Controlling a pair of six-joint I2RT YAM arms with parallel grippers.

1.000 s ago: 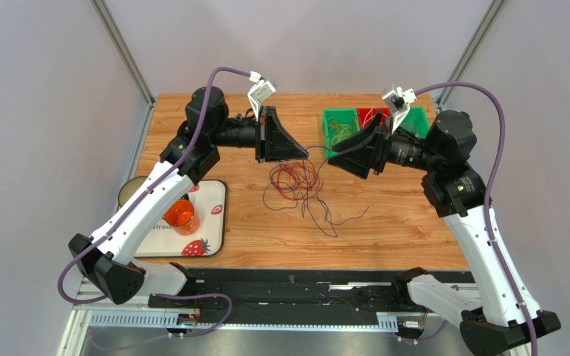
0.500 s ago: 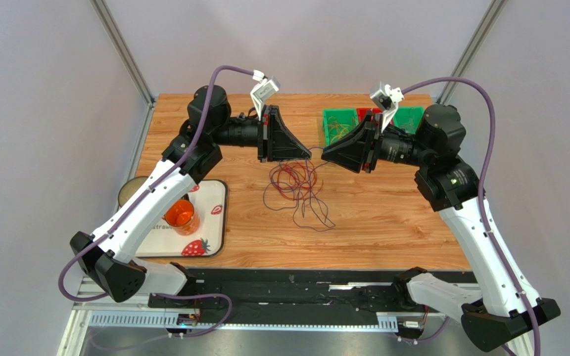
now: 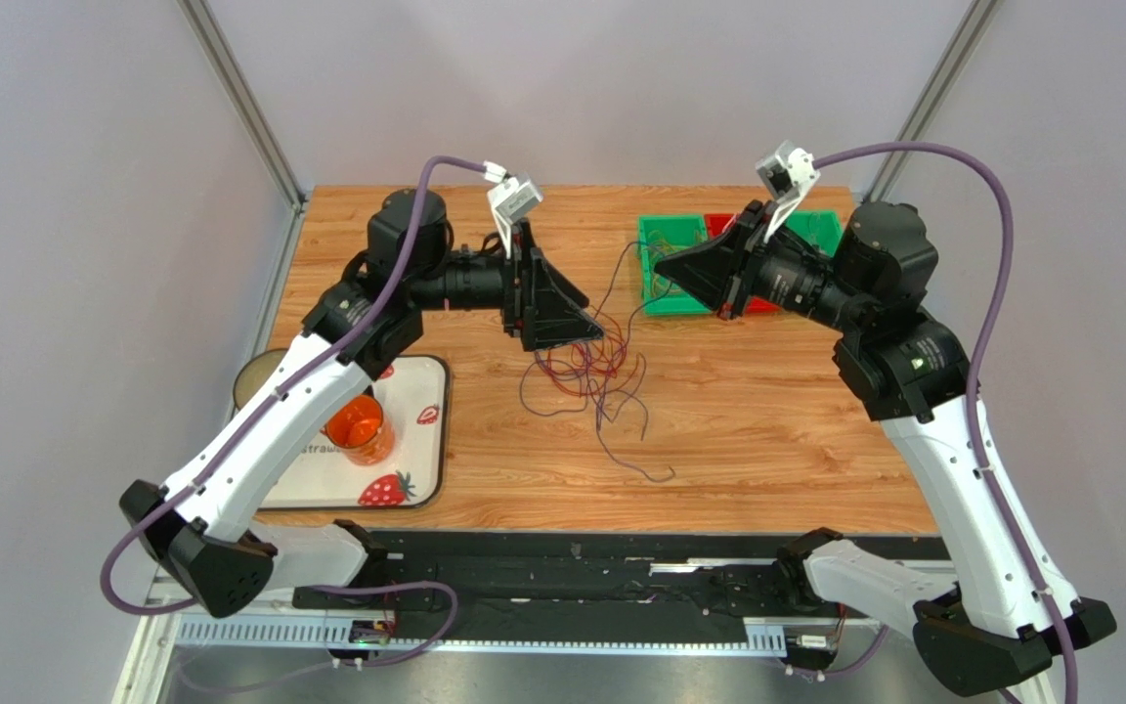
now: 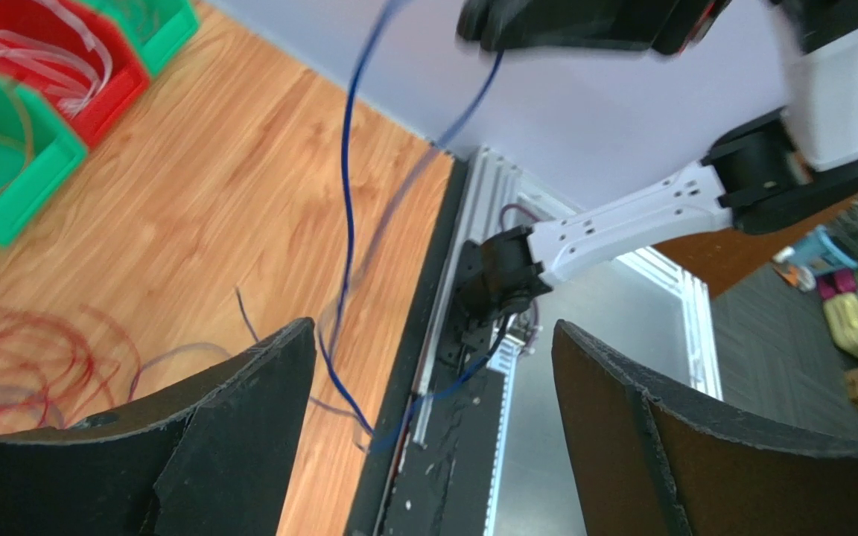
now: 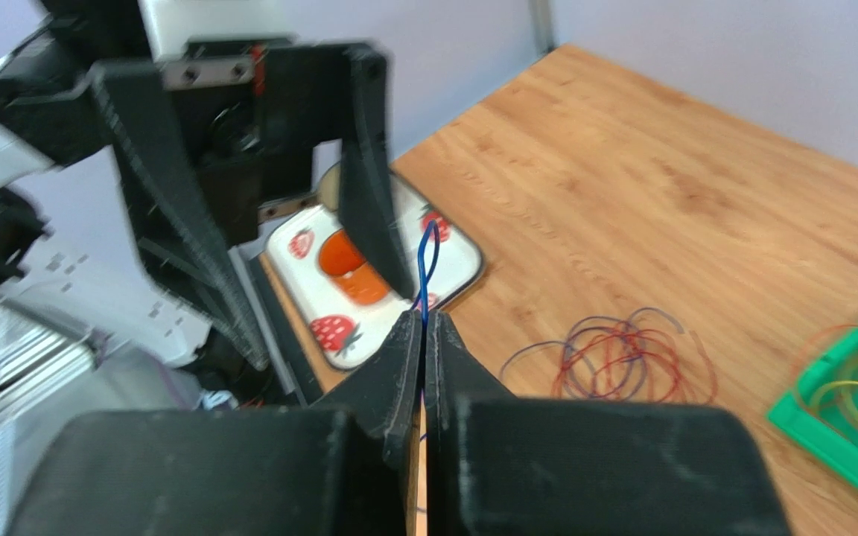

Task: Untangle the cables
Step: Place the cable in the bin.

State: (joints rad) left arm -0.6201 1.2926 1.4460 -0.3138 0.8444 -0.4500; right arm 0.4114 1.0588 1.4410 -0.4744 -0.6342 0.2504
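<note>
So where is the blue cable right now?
In the right wrist view the blue cable is pinched in the shut right gripper, raised over mid-table; from above it hangs between the green bin and the left gripper, down to the loose tangle.

Desk (image 3: 819, 440): wood-grain top spread out in front of me, bare along its near right side.
Centre: cables (image 3: 584, 374) in red and purple loops lie loose on the wood, with a few ends trailing toward me.
Near left: a white tray (image 3: 437, 455) with a strawberry print lies flat on the desk.
Far right: green bins (image 3: 648, 250) and a red bin (image 4: 53, 67) stand side by side, touching, with thin wire loops inside.
</note>
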